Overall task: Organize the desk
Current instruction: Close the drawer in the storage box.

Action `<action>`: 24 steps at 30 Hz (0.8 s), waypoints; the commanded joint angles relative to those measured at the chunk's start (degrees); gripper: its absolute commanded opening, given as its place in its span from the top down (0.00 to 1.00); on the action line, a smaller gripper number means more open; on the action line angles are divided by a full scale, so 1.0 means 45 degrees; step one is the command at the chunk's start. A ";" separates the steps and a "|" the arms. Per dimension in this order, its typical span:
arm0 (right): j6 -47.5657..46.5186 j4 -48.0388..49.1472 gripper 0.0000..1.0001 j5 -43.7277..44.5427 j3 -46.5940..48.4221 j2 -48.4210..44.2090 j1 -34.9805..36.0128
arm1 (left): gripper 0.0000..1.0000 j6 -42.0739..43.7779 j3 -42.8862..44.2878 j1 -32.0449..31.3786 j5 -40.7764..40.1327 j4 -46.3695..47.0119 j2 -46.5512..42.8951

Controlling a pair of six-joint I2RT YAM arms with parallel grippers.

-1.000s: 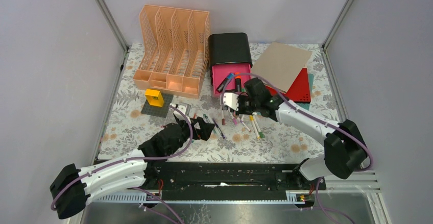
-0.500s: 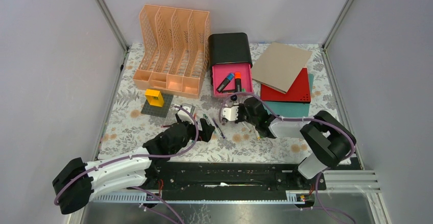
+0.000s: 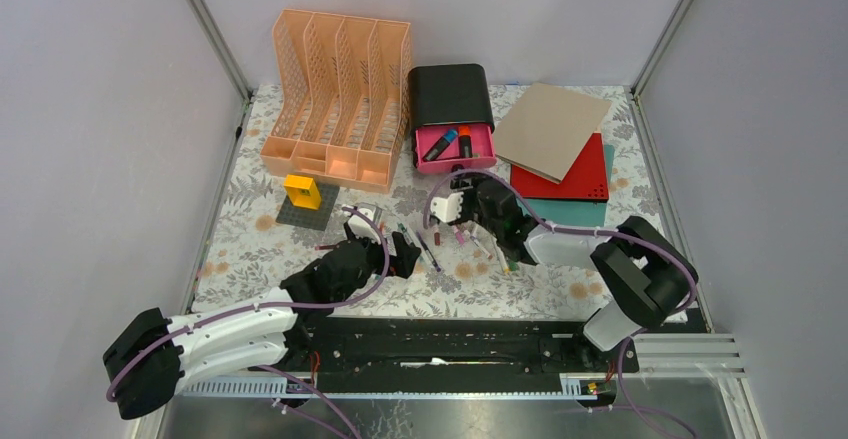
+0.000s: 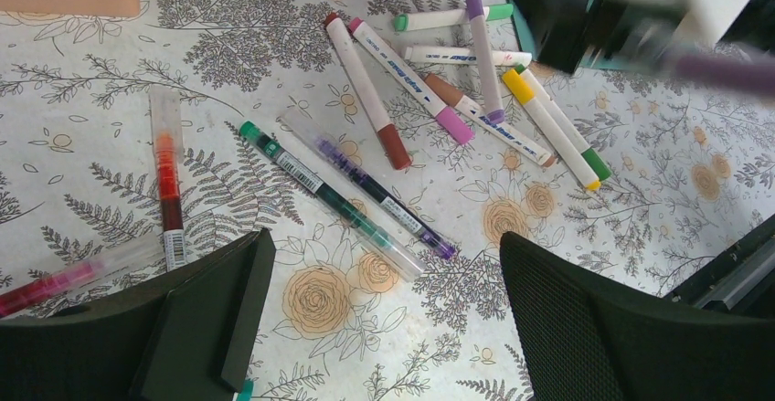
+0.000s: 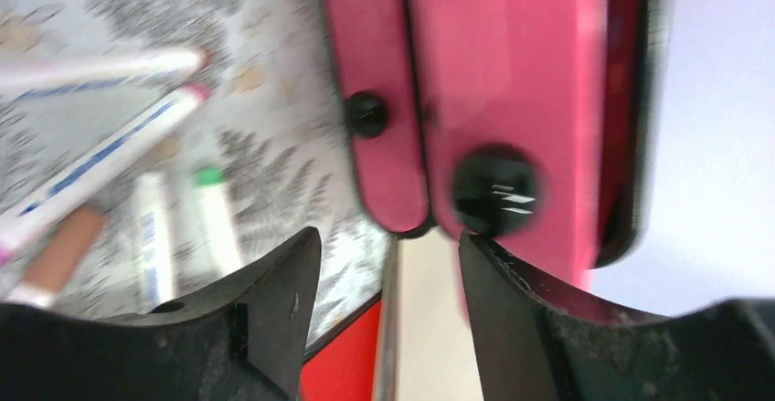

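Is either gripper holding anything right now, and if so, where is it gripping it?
Nothing is held. The left gripper is open above the loose pens, and the right gripper is open facing the pink drawer fronts.

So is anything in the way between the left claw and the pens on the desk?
Nothing visible is. The left gripper hangs open above the desk, and the green pen and purple pen lie uncovered below its jaws. The right gripper is away at the pink drawer.
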 commanded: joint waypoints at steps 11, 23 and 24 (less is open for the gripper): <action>0.1987 -0.5013 0.34 -0.0433 0.5587 0.0958 -0.0401 | 0.01 -0.0320 0.0126 0.0054 0.0069 0.0452 -0.0709; 0.4958 -0.6434 0.38 -0.0721 0.8116 0.2136 -0.1444 | 0.01 -0.0404 -0.0144 0.0050 0.0090 0.0344 -0.1273; 0.5204 -0.6453 0.39 -0.0693 0.8281 0.2230 -0.1468 | 0.01 -0.0412 -0.0159 0.0061 0.0113 0.0367 -0.1247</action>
